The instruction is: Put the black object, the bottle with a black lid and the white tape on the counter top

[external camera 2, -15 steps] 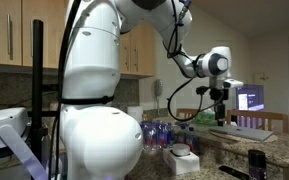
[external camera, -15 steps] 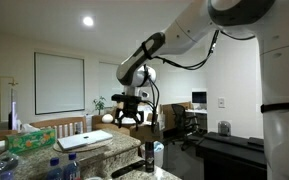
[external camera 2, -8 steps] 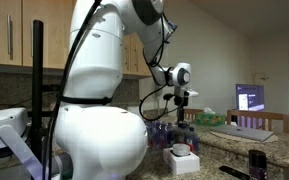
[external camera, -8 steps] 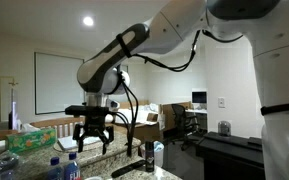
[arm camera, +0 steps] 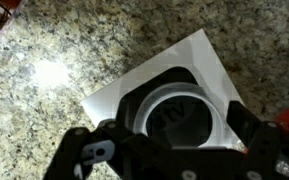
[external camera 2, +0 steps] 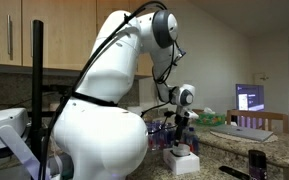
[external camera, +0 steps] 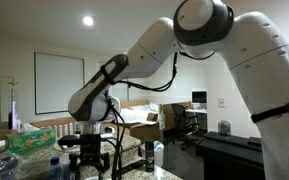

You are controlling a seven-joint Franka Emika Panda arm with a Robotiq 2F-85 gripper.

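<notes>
The robot's gripper hangs low over the speckled green-brown granite counter top, its jaws spread wide with nothing between them. Directly beneath it lies a white square box, set cornerwise. On the box's top is printed a black rounded square, beneath the round roll of white tape. The tape lies flat, hole upward, centred between the two fingers. Being a ring, it has no long axis, so a straight drop should straddle it. In an exterior view the slim dark bottle with a black lid stands well apart from the box.
</notes>
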